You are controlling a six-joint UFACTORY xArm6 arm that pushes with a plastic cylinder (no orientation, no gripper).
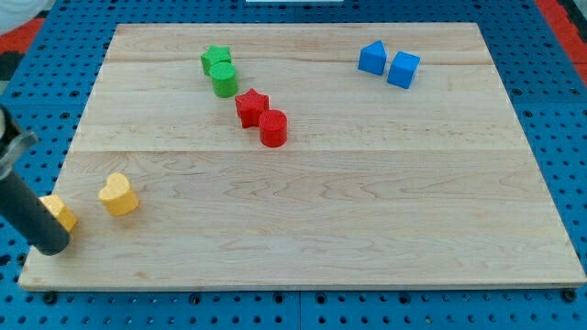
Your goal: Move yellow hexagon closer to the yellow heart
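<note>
The yellow hexagon (60,212) lies at the board's left edge near the view's bottom, partly hidden by my rod. The yellow heart (118,194) lies a short gap to its right, apart from it. My tip (50,247) rests at the lower left of the hexagon, touching or nearly touching it.
A green star (215,60) and green cylinder (223,79) sit together at the top centre-left. A red star (249,106) and red cylinder (273,128) sit below them. Two blue blocks (372,57) (403,70) lie at the top right. The wooden board (367,211) rests on blue pegboard.
</note>
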